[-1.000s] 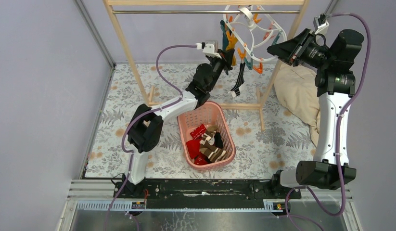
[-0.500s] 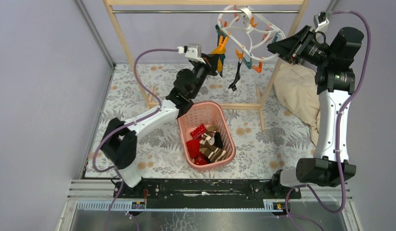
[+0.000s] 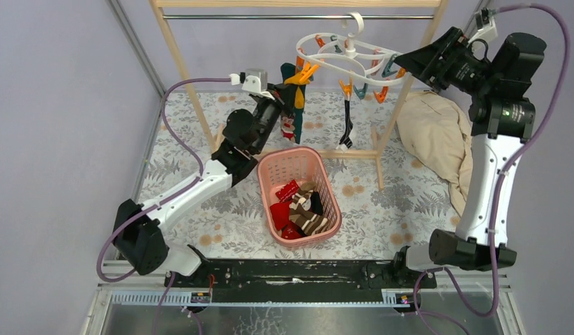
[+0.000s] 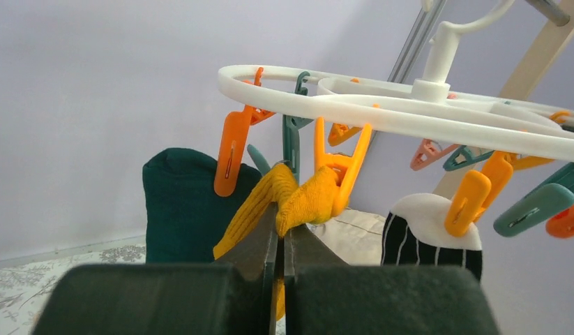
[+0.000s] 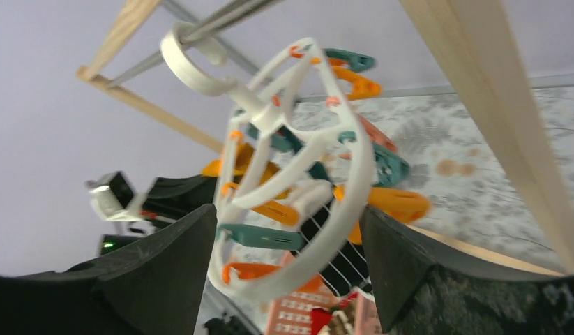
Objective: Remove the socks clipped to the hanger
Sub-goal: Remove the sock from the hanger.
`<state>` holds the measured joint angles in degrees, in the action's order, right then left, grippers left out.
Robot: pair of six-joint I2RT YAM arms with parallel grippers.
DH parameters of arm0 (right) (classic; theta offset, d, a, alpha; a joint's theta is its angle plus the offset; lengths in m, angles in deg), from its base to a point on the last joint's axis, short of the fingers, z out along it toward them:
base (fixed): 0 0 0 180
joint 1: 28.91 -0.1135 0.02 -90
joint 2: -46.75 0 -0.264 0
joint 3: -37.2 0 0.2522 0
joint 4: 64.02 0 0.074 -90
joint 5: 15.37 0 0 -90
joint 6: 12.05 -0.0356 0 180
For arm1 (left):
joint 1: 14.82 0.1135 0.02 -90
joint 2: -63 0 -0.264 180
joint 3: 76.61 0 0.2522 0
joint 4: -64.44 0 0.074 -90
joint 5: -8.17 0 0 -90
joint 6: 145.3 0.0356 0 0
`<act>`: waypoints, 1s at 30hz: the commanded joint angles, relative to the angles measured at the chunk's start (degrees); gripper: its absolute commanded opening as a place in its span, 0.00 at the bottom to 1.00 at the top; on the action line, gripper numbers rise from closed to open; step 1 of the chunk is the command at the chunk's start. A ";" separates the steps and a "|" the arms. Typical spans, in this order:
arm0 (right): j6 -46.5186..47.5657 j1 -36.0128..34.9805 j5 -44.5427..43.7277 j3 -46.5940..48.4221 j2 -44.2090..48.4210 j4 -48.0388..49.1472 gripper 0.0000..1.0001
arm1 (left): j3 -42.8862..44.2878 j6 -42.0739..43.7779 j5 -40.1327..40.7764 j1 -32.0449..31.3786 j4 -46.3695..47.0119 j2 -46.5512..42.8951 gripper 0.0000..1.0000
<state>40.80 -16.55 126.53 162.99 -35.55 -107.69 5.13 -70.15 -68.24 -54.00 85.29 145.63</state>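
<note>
Since the earlier frames the left arm has swung out to the left and stretched, the hanger (image 3: 343, 52) has dropped from a steep tilt to nearly level, and the right pincer (image 3: 408, 61) has let go of its rim and spread wide. The hanger hangs by its hook from the rail of the wooden rack (image 3: 180, 66). The left pincer (image 4: 280, 234) is clenched on the mustard sock (image 4: 308, 199), which an orange clip (image 4: 341, 164) on the hanger's near rim still grips. Just left of it hangs a dark teal sock (image 4: 179, 202), and to the right a black striped sock (image 4: 427, 244) hangs from another orange clip. The right pincer's jaws stand released, with the hanger's rings showing between them in the right wrist view; whether they touch it I cannot tell. Below on the counter (image 3: 169, 174) sits a pink basket (image 3: 264, 188) holding red and brown-striped socks (image 3: 301, 213). A beige cloth (image 3: 437, 132) lies at the right.
</note>
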 commanded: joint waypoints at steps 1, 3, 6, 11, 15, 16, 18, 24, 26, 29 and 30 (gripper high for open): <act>14.02 0.21 -13.99 0.39 7.12 -10.12 0.81 | -0.77 0.36 1.45 0.33 -2.91 -4.13 0.00; 15.77 0.21 -17.34 -4.10 10.45 -8.99 0.80 | -0.50 -0.14 0.90 0.31 -4.31 -5.08 0.00; 16.55 0.21 -17.38 -10.31 14.62 -5.88 0.76 | 0.48 -0.71 -0.49 0.18 -6.88 -5.95 0.00; 14.78 0.12 -12.16 -16.31 19.95 -1.31 0.58 | 3.14 -0.31 -0.93 -1.40 -12.20 -6.60 0.00; 12.80 0.05 -7.63 -19.20 22.78 2.00 0.53 | 5.45 0.90 0.03 -3.64 -16.07 -6.32 0.00; 11.74 -0.15 -5.71 -19.43 22.72 2.56 0.53 | 5.71 1.02 0.22 -4.04 -16.64 -6.20 0.01; 9.97 -1.08 -1.95 -19.46 21.94 3.29 0.51 | 6.25 1.26 0.50 -5.04 -17.57 -5.73 0.01; 10.62 -6.98 1.75 -16.70 17.88 0.50 0.49 | 8.10 2.14 1.51 -7.07 -19.73 -4.17 0.02; 10.80 -10.53 1.20 -15.57 16.23 -0.61 0.47 | 8.51 2.39 1.81 -7.65 -20.08 -3.67 0.02; 13.20 -16.84 -4.16 -13.18 14.22 -4.03 0.46 | 9.07 2.99 2.72 -8.47 -20.57 -2.86 0.02; 14.12 -18.37 -6.92 -11.94 13.51 -5.48 0.45 | 9.30 3.13 3.02 -8.68 -20.88 -2.50 0.02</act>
<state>52.10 -29.05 124.12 146.23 -20.62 -109.96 12.15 -69.10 -67.54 -61.65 65.51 141.96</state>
